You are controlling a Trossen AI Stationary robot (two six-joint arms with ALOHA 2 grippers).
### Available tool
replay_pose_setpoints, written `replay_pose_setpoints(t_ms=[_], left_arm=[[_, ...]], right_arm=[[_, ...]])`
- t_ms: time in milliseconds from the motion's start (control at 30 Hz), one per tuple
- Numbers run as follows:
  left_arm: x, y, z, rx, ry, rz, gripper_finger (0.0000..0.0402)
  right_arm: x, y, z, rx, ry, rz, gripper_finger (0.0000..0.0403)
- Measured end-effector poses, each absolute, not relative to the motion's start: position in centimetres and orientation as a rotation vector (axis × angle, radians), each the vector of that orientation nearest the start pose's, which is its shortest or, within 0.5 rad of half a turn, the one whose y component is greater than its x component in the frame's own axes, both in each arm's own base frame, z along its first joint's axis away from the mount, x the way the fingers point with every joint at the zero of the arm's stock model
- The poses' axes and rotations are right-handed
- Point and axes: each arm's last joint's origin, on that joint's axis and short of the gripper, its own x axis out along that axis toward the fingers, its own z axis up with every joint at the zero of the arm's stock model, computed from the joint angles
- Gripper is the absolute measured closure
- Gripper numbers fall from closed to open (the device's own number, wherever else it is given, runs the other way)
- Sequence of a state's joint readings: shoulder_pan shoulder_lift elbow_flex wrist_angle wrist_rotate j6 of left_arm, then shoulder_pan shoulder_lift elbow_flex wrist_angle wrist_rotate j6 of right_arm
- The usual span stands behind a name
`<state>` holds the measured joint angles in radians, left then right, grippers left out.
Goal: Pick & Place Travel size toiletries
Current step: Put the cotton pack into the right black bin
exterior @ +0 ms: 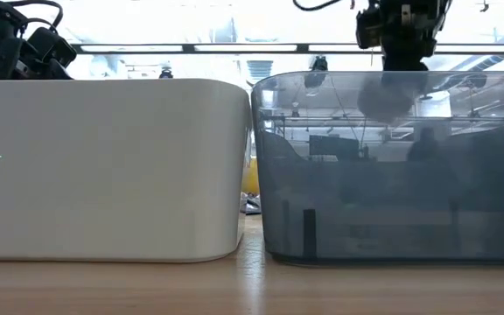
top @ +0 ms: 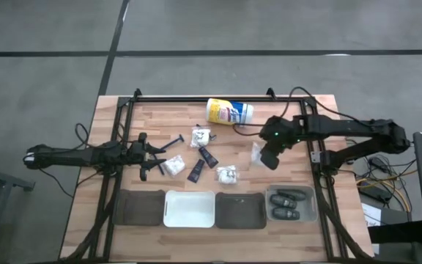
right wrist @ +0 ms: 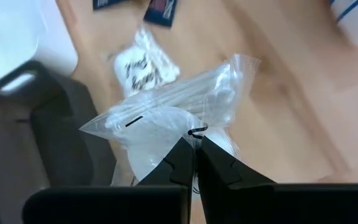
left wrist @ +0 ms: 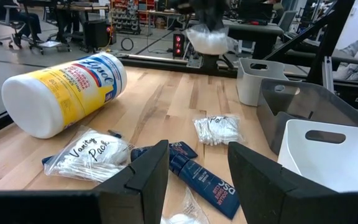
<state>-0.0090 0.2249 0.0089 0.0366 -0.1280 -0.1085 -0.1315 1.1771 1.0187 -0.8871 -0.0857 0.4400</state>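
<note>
Right claw (right wrist: 194,149): fingers pinched together on a clear crinkly plastic packet of white contents (right wrist: 166,121), held up off the wooden tabletop (top: 284,117) near its right side, behind the clear bin.

Left claw (left wrist: 197,165): fingers apart, empty, low over the left side of the tabletop.

Surroundings:
- Large yellow-and-white cylindrical canister with blue label (top: 229,111) lies on its side at the back of the tabletop.
- Loose on the wood between the arms: a white packet with script lettering (left wrist: 89,152), another white crinkly packet (left wrist: 217,129), two small black tubes (left wrist: 201,180) near each other in the middle, and a thin dark razor (top: 175,140).
- In the high view a further white packet (top: 227,174) lies just behind the front bins.

Containers along the front edge: two dark grey bins (top: 139,207), a white rectangular bin (top: 190,209) between them, and a clear bin (top: 310,192) at the right holding three dark grey oval pods (top: 286,206).

Low view: bin walls block nearly everything; the held packet shows only as a blurred shape through the clear wall.
</note>
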Motion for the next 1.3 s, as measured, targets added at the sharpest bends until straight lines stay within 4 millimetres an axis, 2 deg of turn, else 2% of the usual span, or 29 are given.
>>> replay_pose_setpoints(t_ms=[167,567,1000,1100,1300], left_arm=[[11.0,0.3,15.1,-0.096,0.173,0.128,0.0231],[11.0,0.3,15.1,-0.096,0.173,0.128,0.0231],[11.0,0.3,15.1,-0.096,0.173,0.128,0.0231],[11.0,0.3,15.1,-0.096,0.172,0.128,0.0231],[11.0,0.3,15.1,-0.096,0.173,0.128,0.0231]], right_arm=[[20.8,-2.6,29.4,0.447,0.968,-0.241,0.0394],[20.8,-2.6,29.7,0.362,0.948,-0.206,0.0394],[21.5,-2.6,30.3,0.385,0.842,-0.203,0.0394],[21.5,-2.0,30.4,0.409,0.840,-0.195,0.0394],[22.2,-0.3,30.9,0.352,0.769,-0.101,0.0394]])
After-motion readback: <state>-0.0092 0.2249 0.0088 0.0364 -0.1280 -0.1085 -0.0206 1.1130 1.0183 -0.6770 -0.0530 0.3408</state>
